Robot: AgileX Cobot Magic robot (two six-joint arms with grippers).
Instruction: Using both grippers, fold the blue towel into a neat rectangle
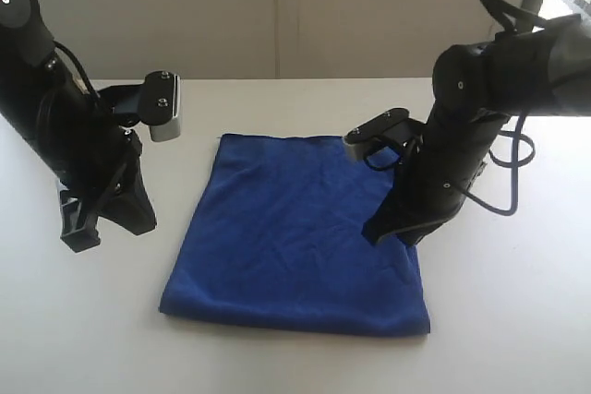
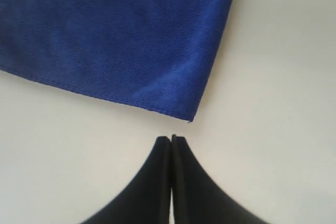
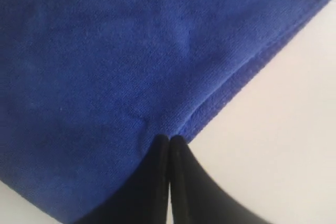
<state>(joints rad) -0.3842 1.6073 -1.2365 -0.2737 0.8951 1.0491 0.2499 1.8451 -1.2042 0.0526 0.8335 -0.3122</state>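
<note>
The blue towel (image 1: 286, 228) lies flat on the white table (image 1: 517, 320), at the centre of the exterior view. The left gripper (image 2: 171, 139) stands off the cloth at the towel's 9 o'clock. Its jaws are pressed together on nothing, with the tips just short of one towel corner (image 2: 190, 118). The right gripper (image 3: 169, 139) hovers above the towel's 3 o'clock edge with its jaws likewise fully closed. The tips are above the hem (image 3: 247, 72), where the cloth puckers slightly. Whether any fabric is nipped between them cannot be told.

Hazards, as judged from this state:

- If the right arm travels sideways while bearing on the hem, it is likely to drag the towel and skew it on the table.
- If the left jaws descend without opening first, they are likely to push the corner and wrinkle it rather than take it.
- If only one side is lifted, the free side may sag or swing, so the edges would land out of line and the rectangle would be crooked.
- A shallow nip on the hem may slip out partway through a fold.
- If both arms carry towards the middle, they risk meeting each other.
</note>
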